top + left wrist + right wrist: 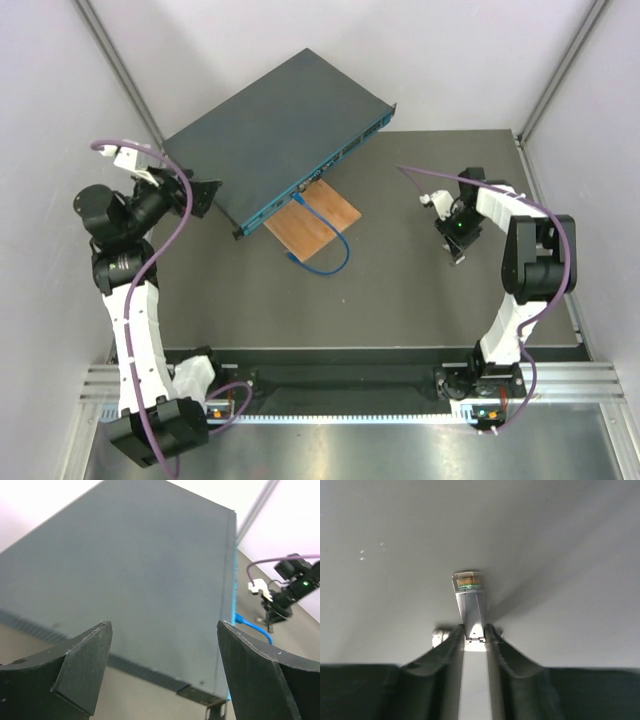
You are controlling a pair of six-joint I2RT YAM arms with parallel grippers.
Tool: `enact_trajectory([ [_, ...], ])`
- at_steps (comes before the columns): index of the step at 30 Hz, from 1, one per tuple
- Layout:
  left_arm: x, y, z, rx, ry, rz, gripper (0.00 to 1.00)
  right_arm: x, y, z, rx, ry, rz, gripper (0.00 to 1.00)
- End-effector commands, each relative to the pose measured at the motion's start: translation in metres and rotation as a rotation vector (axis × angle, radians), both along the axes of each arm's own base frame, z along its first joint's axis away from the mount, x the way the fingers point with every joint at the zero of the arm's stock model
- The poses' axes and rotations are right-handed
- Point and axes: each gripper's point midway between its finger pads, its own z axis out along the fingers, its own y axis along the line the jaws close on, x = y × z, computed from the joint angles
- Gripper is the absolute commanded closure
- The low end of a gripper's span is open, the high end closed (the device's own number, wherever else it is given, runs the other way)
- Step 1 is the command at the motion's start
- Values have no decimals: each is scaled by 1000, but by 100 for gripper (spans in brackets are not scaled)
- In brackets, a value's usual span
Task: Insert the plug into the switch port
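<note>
The switch [275, 130] is a big dark teal box lying diagonally at the back, with its lighter port face [330, 165] turned toward the table. My left gripper [205, 195] stands open beside the switch's left end. In the left wrist view its fingers [82, 665] are spread wide, with the switch [140, 570] ahead of them and nothing between them. My right gripper [457, 250] points down at the mat on the right. In the right wrist view the right gripper [474, 627] is shut on the pale plug [468, 597], whose clear tip sticks out past the fingertips.
A blue cable [335, 245] runs from a port on the switch over a small brown wooden board [315, 222] and loops onto the dark mat [420, 300]. White walls and metal frame posts close in the sides.
</note>
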Motion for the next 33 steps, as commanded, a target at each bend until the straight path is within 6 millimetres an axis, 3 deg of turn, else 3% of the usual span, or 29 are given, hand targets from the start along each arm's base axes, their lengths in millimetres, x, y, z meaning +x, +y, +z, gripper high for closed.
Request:
enact_trajectory([
  [1,4,-10,25,63,-106,-13,11,10,1,2,-8,-53,27,81],
  [3,6,-16,25,62,-103,-36,11,7,4,11,10,-53,33,88],
  [7,7,-30,33,64,-113,-94,12,7,13,50,56,-107,42,100],
  [9,7,-42,34,72,-117,-152,13,6,24,67,121,-120,52,100],
  [10,5,-48,40,84,-135,-183,13,3,28,85,150,-131,59,100],
  [12,2,-65,39,113,-149,-264,13,-3,53,109,285,-126,96,100],
  [13,-1,-73,43,129,-168,-297,14,1,63,132,337,-160,128,100],
  [14,-3,-80,43,172,-200,-333,14,-17,83,146,452,-100,151,100],
  [15,-6,-95,35,183,-179,-394,13,-14,95,168,499,-134,197,100],
  [17,-9,-113,39,270,-257,-453,12,-30,118,192,609,-105,241,100],
  [18,-13,-130,26,289,-224,-517,11,-34,132,204,639,-115,286,100],
  [20,-18,-147,26,421,-323,-580,11,-46,151,223,706,-124,334,100],
  [21,-22,-168,16,468,-328,-638,11,-50,160,229,724,-134,360,100],
  [23,-33,-183,4,610,-382,-717,11,-66,184,242,774,-127,412,100],
  [24,-41,-200,-3,652,-406,-770,11,-72,198,246,796,-125,440,100],
  [27,-64,-225,-21,740,-482,-890,13,-93,221,256,855,-97,492,100],
  [33,-101,-253,-61,861,-583,-1069,19,-119,252,260,934,-32,565,100],
])
